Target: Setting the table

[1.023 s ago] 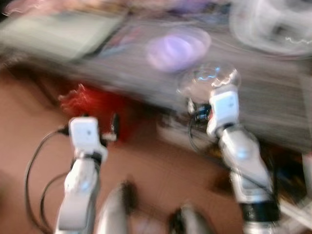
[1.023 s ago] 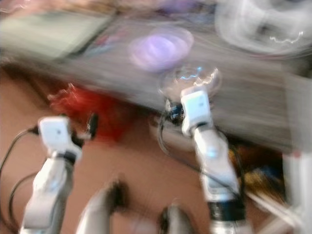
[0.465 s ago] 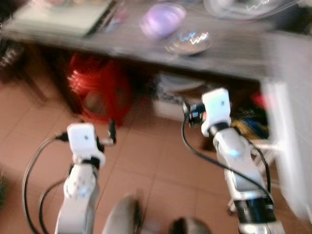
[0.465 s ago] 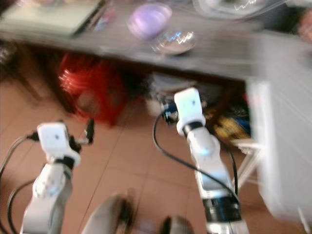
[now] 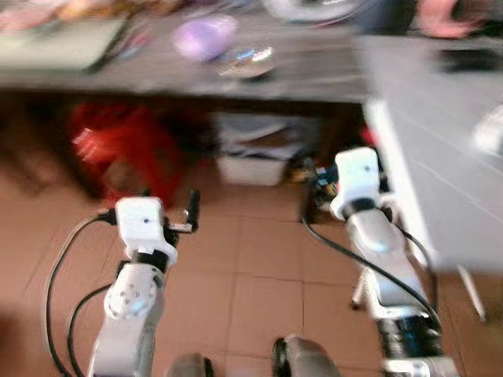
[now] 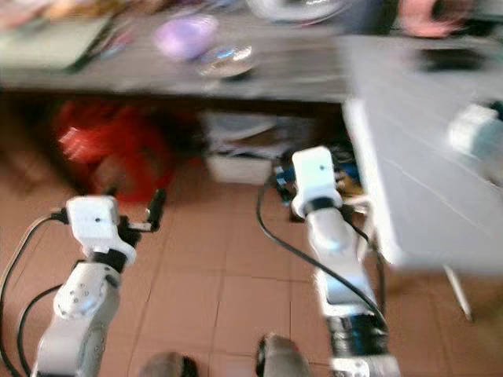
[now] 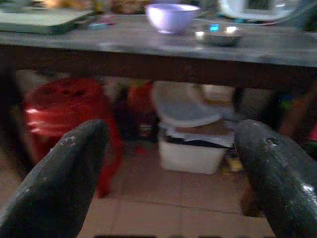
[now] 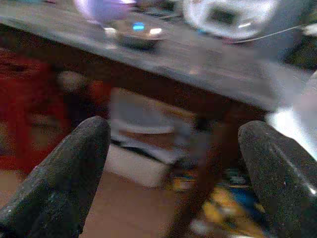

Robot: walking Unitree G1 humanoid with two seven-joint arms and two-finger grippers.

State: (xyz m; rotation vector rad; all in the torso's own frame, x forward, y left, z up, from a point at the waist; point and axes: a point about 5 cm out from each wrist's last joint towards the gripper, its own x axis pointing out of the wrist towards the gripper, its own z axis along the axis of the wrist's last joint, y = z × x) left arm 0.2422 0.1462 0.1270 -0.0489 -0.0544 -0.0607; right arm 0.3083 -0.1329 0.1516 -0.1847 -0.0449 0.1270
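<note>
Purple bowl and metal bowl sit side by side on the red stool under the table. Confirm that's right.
Not quite. The purple bowl and the metal bowl do sit side by side, but on the dark table, not on the red stool, which stands underneath it. The left wrist view shows this.

Red stools [image 5: 118,145] and white box [image 5: 251,161] block the under-table [image 5: 314,71] gap.

Motion blur softens both head views, smearing the dark table [image 5: 314,67] and the white surface [image 6: 424,157] at right. Wrist views are dimmer (deep shadow under the tabletop), with glare on the metal bowl [image 7: 218,35] and the out-of-focus black fingers [image 7: 64,178].
</note>
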